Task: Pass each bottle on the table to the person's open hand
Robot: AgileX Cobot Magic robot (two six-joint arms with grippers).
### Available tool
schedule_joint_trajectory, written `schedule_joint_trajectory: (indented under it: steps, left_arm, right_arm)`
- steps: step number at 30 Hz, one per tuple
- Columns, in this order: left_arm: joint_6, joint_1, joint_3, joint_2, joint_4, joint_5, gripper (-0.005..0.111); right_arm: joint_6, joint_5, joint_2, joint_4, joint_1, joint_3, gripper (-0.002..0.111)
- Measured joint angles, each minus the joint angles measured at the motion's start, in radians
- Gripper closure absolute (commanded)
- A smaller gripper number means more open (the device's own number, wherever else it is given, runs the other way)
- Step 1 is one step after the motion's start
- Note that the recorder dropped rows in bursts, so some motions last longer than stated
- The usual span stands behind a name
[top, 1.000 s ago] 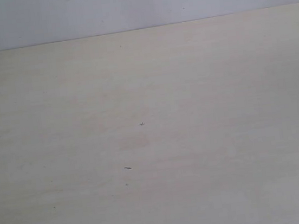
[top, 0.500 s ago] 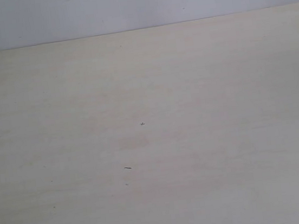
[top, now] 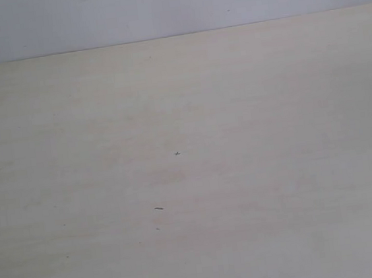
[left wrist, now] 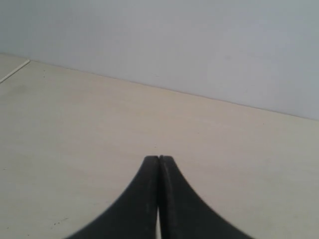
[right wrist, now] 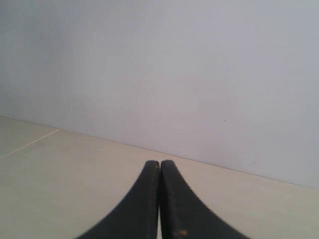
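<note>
Under and ahead of your left claw (left wrist: 158, 159) lies the table (left wrist: 99, 124), which runs on to the wall (left wrist: 199, 45) standing behind its far edge; a seam (left wrist: 15, 70) crosses the top ahead of the claw, off to one side. Your right claw (right wrist: 159, 163) hangs over the same table, with the wall ahead of it. A speck (top: 177, 153) lies on the table with a mark (top: 158, 208) near it, farther from the wall; where they lie from either claw you cannot tell.
</note>
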Motion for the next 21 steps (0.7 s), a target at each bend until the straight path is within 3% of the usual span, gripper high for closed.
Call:
schedule_joint_trajectory:
  steps: [13,21]
  left_arm:
    - [0.0,0.0,0.126,-0.197,0.028,0.021,0.107]
    - [0.002,0.0,0.185,-0.21,0.04,0.086,0.107]
  right_arm:
    - [0.0,0.0,0.0,0.0,0.0,0.0,0.108]
    - [0.0,0.0,0.0,0.0,0.0,0.0,0.108]
